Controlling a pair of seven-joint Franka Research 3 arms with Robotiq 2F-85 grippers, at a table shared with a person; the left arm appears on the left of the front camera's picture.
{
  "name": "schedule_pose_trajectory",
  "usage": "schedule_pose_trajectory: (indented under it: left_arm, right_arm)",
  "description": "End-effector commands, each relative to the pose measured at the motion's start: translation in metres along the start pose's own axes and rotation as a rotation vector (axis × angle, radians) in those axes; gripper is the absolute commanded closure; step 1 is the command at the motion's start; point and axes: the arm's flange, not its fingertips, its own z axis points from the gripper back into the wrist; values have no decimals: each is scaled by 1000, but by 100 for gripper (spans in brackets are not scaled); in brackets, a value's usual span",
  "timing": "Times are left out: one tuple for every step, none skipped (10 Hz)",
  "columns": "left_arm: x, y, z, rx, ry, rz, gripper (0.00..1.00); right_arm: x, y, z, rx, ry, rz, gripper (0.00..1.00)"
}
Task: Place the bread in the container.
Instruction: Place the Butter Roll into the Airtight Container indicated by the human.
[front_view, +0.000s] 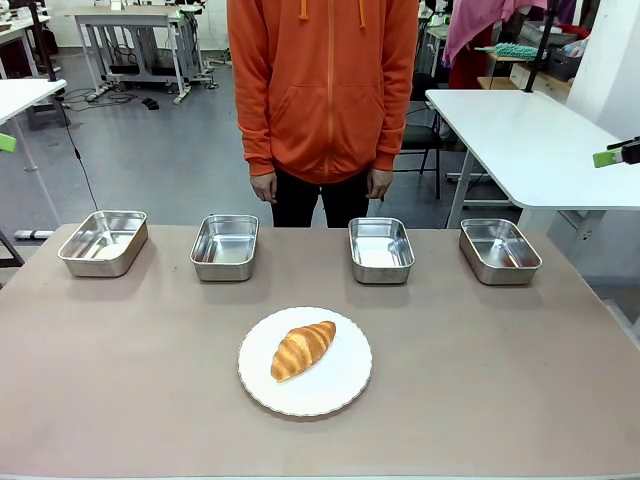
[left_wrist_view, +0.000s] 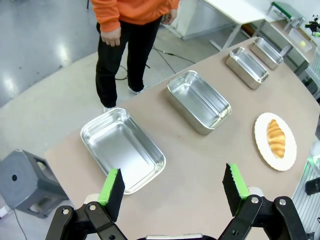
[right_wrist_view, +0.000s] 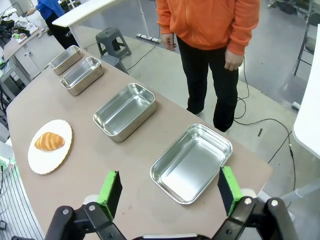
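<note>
**Croissant on its plate, both sets of fingers spread and empty**

Nearest the robot, the left arm's fingers (left_wrist_view: 111, 187) stand wide apart above the counter's (front_view: 500, 380) left end and hold nothing. In the left wrist view, a pan lies just past them at 11 o'clock. The right arm's fingers (right_wrist_view: 111, 192) are spread just as wide over the right end, also empty. In the right wrist view, another pan sits between their tips at 12 o'clock.

From the front, the white plate (front_view: 330, 395) sits near the middle of the counter, toward the robot's side. The croissant (front_view: 303, 350) lies on it, a little left of the plate's centre. It is slanted, with one tip at 2 o'clock and the other at 8 o'clock. It touches only the plate.

Beyond the plate, four steel pans stand in a row along the far edge, well apart from one another:
- The left-end pan (front_view: 103, 243) is at 10 o'clock from the croissant.
- The second pan (front_view: 224, 247) is at 11 o'clock.
- The third pan (front_view: 381, 250) is at 1 o'clock.
- The right-end pan (front_view: 500, 251) is at 2 o'clock.

All four look alike and nothing lies in any of them. I cannot tell which one is meant for the croissant.

Behind the row, at 12 o'clock, a person in an orange hoodie (front_view: 325, 90) stands at the far side with arms hanging down, their hands clear of the counter. A white table (front_view: 530, 140) stands farther back at 2 o'clock.
</note>
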Motion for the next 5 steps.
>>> schedule_pose_trajectory:
  left_arm:
    - [0, 0, 0, -1, -7, 4, 0]
    - [0, 0, 0, -1, -7, 4, 0]
    - [0, 0, 0, -1, -7, 4, 0]
    - [0, 0, 0, -1, -7, 4, 0]
    - [0, 0, 0, -1, -7, 4, 0]
  right_arm:
    - [-1, 0, 1, 0, -3, 5, 0]
    - [-1, 0, 1, 0, -3, 5, 0]
    - [-1, 0, 1, 0, -3, 5, 0]
    - [-1, 0, 1, 0, -3, 5, 0]
    - [-1, 0, 1, 0, -3, 5, 0]
